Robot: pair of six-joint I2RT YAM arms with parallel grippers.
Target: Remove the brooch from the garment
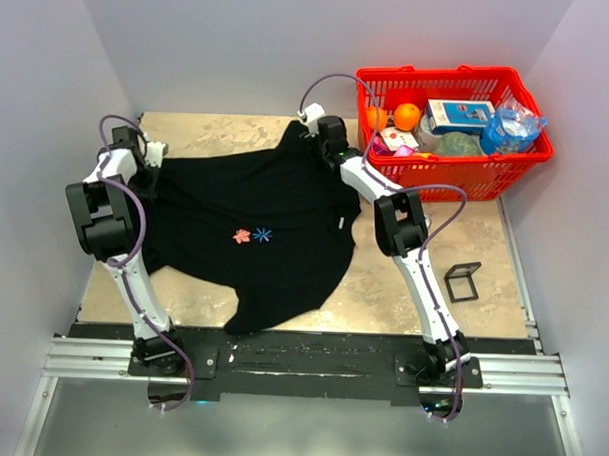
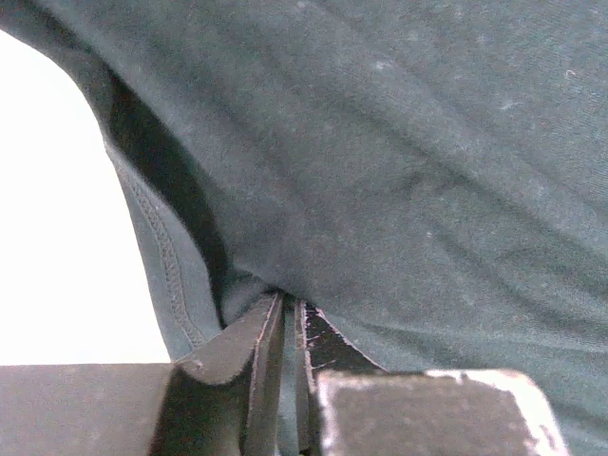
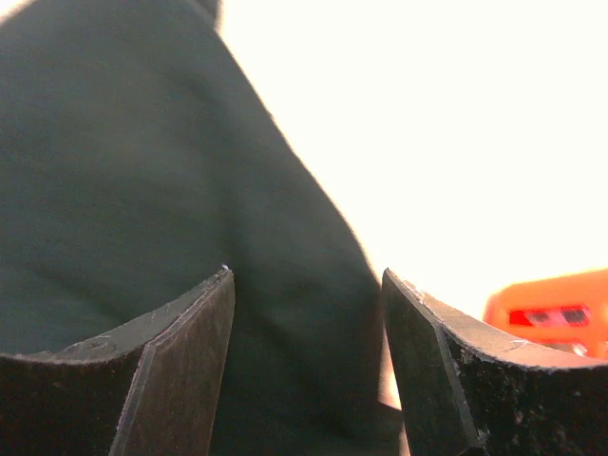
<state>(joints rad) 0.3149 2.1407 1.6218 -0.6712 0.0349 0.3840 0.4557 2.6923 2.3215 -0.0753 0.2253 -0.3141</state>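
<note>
The garment (image 1: 276,197), a black T-shirt, lies spread on the beige table with a small white label (image 1: 340,222) near its right edge. On its middle sit two small ornaments side by side: an orange-red leaf-shaped brooch (image 1: 241,236) and a blue star-shaped one (image 1: 262,234). My left gripper (image 1: 155,156) is at the shirt's bottom hem; in the left wrist view it (image 2: 288,302) is shut on a fold of the black cloth (image 2: 427,142). My right gripper (image 1: 306,123) is at the shirt's far edge; in the right wrist view it (image 3: 306,275) is open, with the cloth (image 3: 114,171) between its jaws.
A red basket (image 1: 452,171) stands at the back right with oranges (image 1: 406,116), a box and a blue bag; its rim shows in the right wrist view (image 3: 551,309). A small black frame (image 1: 463,282) stands on the table at the right. Grey walls close both sides.
</note>
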